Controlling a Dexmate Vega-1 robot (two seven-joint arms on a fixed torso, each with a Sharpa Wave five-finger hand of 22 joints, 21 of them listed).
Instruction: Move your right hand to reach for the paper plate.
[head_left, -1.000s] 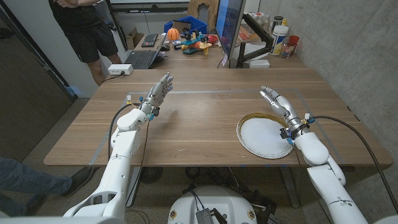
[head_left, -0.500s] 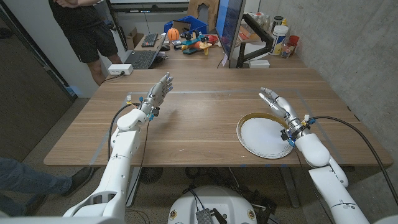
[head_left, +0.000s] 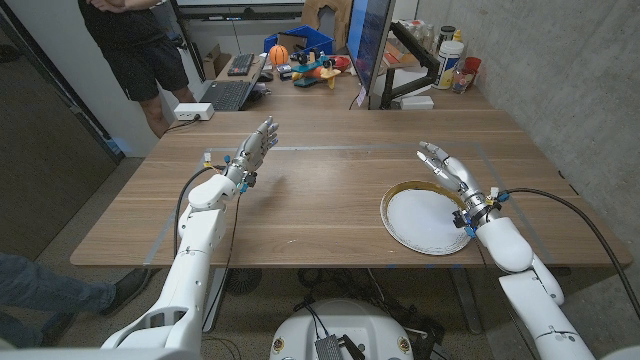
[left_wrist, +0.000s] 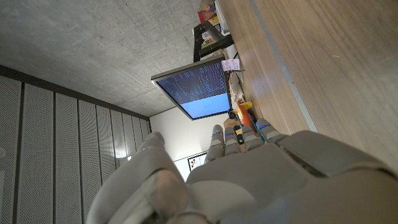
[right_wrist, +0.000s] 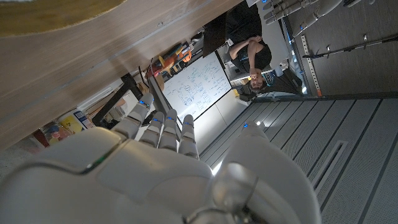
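Note:
A white paper plate (head_left: 427, 220) with a golden rim lies on the wooden table (head_left: 320, 190) at the right front; a strip of its rim (right_wrist: 56, 14) also appears in the right wrist view. My right hand (head_left: 447, 168) hovers over the plate's far right rim, fingers stretched out and apart, holding nothing. My left hand (head_left: 256, 148) is raised over the table's far left part, fingers extended and empty. The palms of both hands, right (right_wrist: 155, 168) and left (left_wrist: 249, 174), fill the lower part of their wrist views.
A person (head_left: 135, 45) stands behind the table's far left corner. Beyond the far edge are a laptop (head_left: 228, 93), a monitor (head_left: 368, 45), toys (head_left: 305, 62) and bottles (head_left: 452, 50). A concrete wall (head_left: 560, 70) runs along the right side.
My right hand has drifted slightly toward the table's right front, staying over the plate's far rim. The left arm has not moved.

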